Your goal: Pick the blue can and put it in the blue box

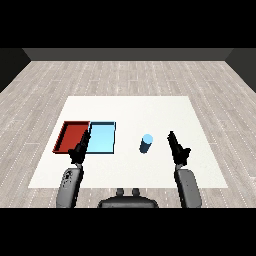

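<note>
In the head view, we saw the can (146, 144) standing upright on the white table (130, 107), just to the left of the right robot hand (176, 147) and slightly ahead of it, not touching. That robot hand was raised on its forearm with its fingers straight and together, holding nothing; we judged it was placed there because it was the nearer one to the can and ready to reach for it. The left robot hand (80, 150) hovered at the near edge of the trays, its fingers likewise straight and holding nothing; it seemed to be parked out of the way, since the can lay well to its right.

The blue tray (102, 138) lay just ahead and to the right of the left robot hand, and to the left of the can, with a bare strip of table between them. The red tray (72, 136) lay beside it, edge to edge, ahead and to the left of that hand. We took it that the can would have to be carried leftward across that strip to reach the blue tray.

We counted one can, two trays (one red, one blue), two robot hands and one table. Both trays held nothing.
</note>
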Controlling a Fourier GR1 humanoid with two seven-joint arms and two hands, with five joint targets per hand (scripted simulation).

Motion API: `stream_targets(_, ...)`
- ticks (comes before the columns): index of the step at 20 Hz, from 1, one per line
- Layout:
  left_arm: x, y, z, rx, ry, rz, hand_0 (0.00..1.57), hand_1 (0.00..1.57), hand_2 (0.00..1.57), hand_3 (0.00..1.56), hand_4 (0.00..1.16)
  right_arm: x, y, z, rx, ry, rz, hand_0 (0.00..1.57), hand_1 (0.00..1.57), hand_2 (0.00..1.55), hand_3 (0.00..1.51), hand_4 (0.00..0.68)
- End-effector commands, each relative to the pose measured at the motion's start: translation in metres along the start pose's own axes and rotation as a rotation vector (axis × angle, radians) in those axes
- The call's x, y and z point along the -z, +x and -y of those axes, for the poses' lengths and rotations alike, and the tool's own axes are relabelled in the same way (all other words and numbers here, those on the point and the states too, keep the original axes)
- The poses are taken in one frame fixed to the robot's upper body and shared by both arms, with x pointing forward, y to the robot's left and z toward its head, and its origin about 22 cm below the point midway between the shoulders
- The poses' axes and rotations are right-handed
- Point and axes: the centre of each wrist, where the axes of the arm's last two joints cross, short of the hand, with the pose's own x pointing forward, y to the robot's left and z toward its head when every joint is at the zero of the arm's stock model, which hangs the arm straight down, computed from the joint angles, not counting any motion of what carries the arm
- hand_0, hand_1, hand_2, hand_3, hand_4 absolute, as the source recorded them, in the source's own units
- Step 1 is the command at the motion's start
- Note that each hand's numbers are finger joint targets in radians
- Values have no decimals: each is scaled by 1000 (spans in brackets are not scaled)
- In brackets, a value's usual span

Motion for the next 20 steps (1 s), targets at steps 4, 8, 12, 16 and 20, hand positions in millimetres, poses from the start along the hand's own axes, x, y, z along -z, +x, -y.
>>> stream_targets(4, -9, -9, -1, -32, 33, -59, 0, 0, 0, 0, 0, 5, -9, -38, -10, 2, -71, 0, 0, 0, 0, 0)
stream_targets(8, -10, 5, 8, -86, 78, 241, 0, 0, 0, 0, 0, 8, 7, -48, 149, 122, 233, 0, 0, 0, 0, 0)
stream_targets(12, -11, -10, -3, -98, 76, 292, 0, 0, 0, 0, 0, 14, -7, -50, 137, 129, 249, 0, 0, 0, 0, 0)
stream_targets(16, -16, -32, -12, -96, 82, 299, 0, 0, 0, 0, 0, 1, -16, -67, 144, 150, 272, 0, 0, 0, 0, 0)
stream_targets(20, -12, 9, -7, -92, 92, 300, 0, 0, 0, 0, 0, 2, -8, -53, 123, 154, 279, 0, 0, 0, 0, 0)
